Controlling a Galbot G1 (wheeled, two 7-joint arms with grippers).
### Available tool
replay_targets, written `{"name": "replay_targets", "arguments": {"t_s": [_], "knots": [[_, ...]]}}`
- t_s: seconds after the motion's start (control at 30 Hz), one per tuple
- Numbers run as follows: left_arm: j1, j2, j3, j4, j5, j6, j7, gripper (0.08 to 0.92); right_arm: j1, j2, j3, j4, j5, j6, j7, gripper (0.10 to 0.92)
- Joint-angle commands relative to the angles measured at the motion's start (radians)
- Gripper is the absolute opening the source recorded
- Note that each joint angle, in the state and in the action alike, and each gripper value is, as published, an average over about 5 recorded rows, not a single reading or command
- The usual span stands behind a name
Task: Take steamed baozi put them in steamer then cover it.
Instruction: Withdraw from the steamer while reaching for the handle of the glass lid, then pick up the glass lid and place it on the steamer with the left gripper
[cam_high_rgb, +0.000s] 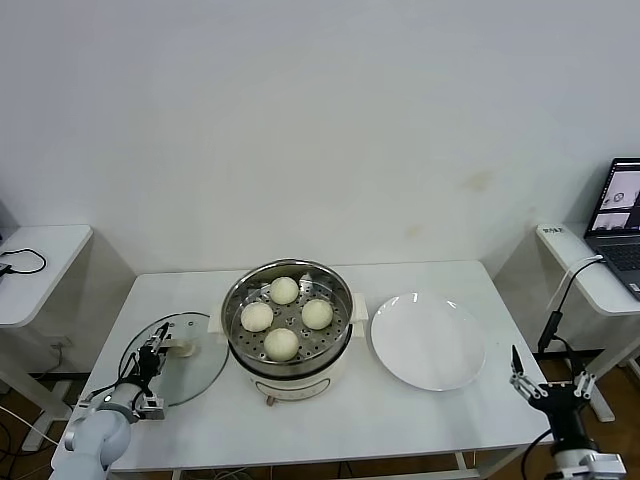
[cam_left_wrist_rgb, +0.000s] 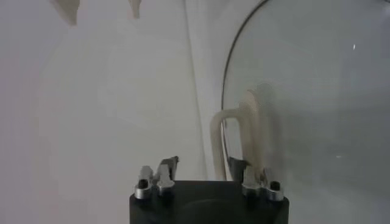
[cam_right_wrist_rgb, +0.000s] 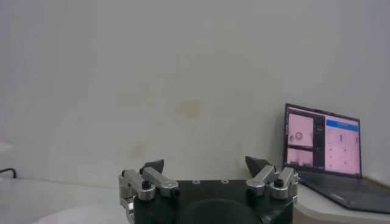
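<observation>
While all four baozi (cam_high_rgb: 283, 317) sit in the steamer (cam_high_rgb: 288, 330), your left gripper (cam_high_rgb: 158, 352) is on the cover (cam_high_rgb: 172, 357) left of it. Left wrist view: handle (cam_left_wrist_rgb: 234, 141) between the jaws, grip unconfirmed. Right gripper (cam_right_wrist_rgb: 206, 168) idles, jaws spread.

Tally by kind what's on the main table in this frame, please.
Baozi: 4, all in the steamer
Steamer: 1
Glass lid: 1
White plate: 1
Total: 7

4 baozi (cam_high_rgb: 284, 317) in steamer (cam_high_rgb: 340, 352), cover (cam_high_rgb: 195, 372) off
</observation>
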Motion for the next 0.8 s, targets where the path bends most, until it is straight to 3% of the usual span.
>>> {"name": "replay_targets", "arguments": {"t_s": [0.03,0.3,0.53,0.8], "knots": [[-0.005,-0.002,0.002,0.019,-0.017,0.0,-0.004,0.394,-0.002,0.001,-0.004,-0.003,-0.004,0.002,-0.001,0.823],[0.028,-0.021,-0.026,-0.005,-0.051,-0.006,-0.078,0.174,-0.004,0.0,-0.004,0.0,-0.005,0.005,-0.003,0.823],[0.105,-0.037,-0.095,-0.143,-0.021,0.001,-0.171,0.149,-0.001,-0.001,-0.006,0.003,-0.009,0.006,-0.007,0.823],[0.23,-0.028,-0.175,-0.37,-0.061,0.101,-0.103,0.145,-0.001,-0.014,-0.02,-0.001,-0.017,0.008,-0.016,0.823]]}}
